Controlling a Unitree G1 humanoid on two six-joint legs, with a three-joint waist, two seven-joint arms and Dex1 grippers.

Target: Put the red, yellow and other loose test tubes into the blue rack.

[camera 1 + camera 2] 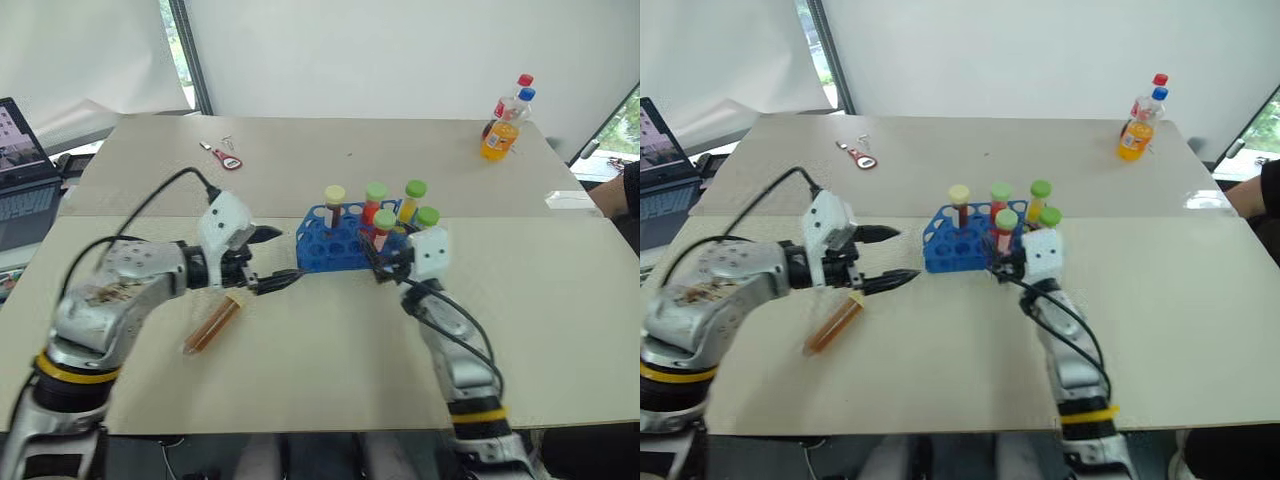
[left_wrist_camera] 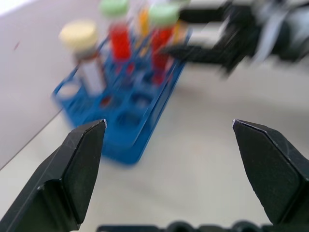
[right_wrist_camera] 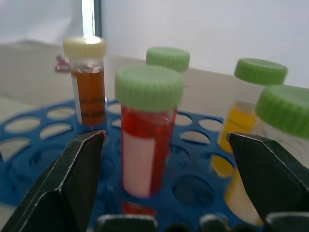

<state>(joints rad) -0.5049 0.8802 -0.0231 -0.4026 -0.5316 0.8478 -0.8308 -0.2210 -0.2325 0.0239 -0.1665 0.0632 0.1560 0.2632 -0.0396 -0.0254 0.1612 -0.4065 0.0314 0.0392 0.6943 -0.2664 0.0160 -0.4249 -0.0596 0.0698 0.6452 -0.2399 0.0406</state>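
The blue rack [image 1: 335, 243] stands on the desk [image 1: 560, 330], holding five capped tubes. An orange-filled tube [image 1: 212, 325] lies loose, left of the rack. The left end effector [image 1: 272, 260] is spread beside the rack. The right end effector [image 3: 166, 183] is spread around a racked red tube [image 3: 147, 140], not touching it.

- The rack [image 1: 335, 243] sits mid-counter [image 1: 540, 300], with five tubes [image 1: 376, 205] upright in it.
- One loose tube [image 1: 213, 324] lies on the counter to the rack's left, nearer the robot.
- A bottle [image 1: 503, 123] stands at the far right.
- A laptop [image 1: 22, 175] sits off the counter's left edge.
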